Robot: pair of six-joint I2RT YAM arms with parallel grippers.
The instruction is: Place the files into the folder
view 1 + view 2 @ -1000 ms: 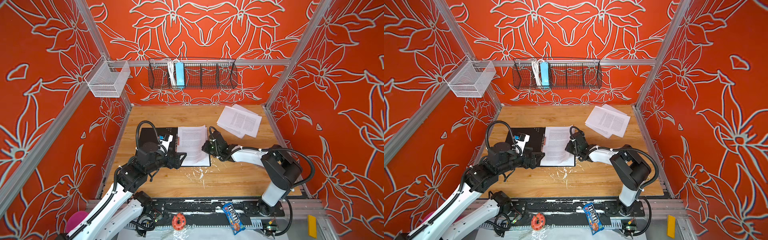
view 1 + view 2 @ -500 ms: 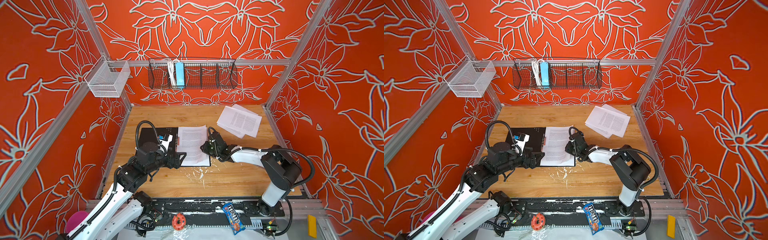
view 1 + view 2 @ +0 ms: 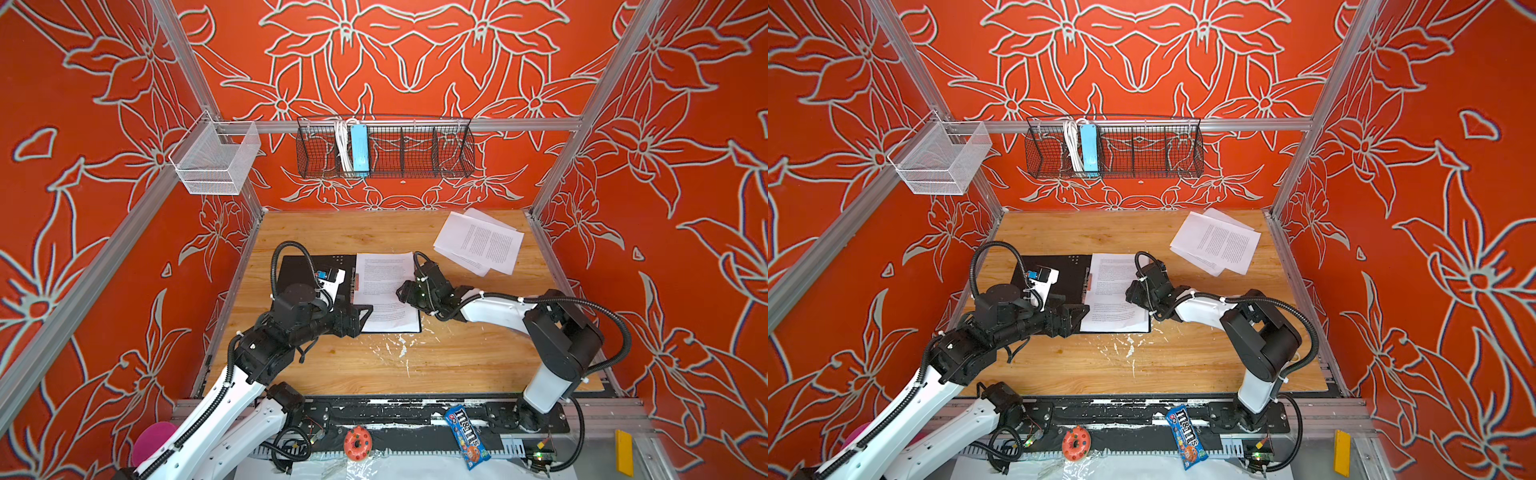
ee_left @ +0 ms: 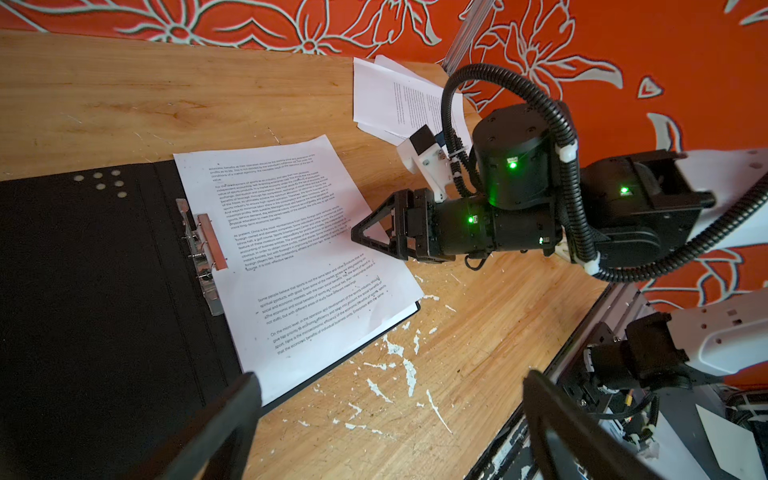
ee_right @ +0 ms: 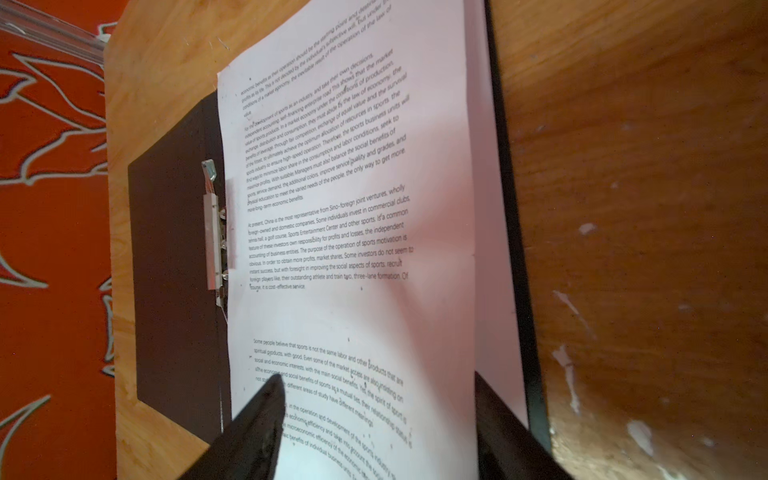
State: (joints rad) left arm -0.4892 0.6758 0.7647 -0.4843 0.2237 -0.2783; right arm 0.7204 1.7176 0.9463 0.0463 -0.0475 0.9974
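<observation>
The folder (image 3: pixel 293 270) (image 3: pixel 1067 272) lies open on the wooden table, black inside up, with a metal clip (image 4: pixel 203 245) (image 5: pixel 214 232) at its spine. Printed sheets of the files (image 3: pixel 382 278) (image 3: pixel 1111 278) (image 4: pixel 299 249) (image 5: pixel 353 208) lie on the folder's right half. More files (image 3: pixel 478 243) (image 3: pixel 1217 243) lie in a loose pile at the back right. My right gripper (image 3: pixel 405 293) (image 3: pixel 1130 293) (image 5: pixel 376 380) is open just above those sheets' right side, holding nothing. My left gripper (image 3: pixel 359 320) (image 3: pixel 1077 318) (image 4: pixel 390 380) is open wide at the folder's front edge, empty.
A black wire basket holding a light-blue power strip (image 3: pixel 359 149) hangs on the back wall, with a white mesh basket (image 3: pixel 216 162) to its left. White flecks (image 3: pixel 395 345) mark the table before the folder. A candy bag (image 3: pixel 467 436) and a doughnut toy (image 3: pixel 357 442) lie on the front rail.
My right gripper has gone from shut to open over the sheets on the folder, shifting slightly left. The left arm has not moved.
</observation>
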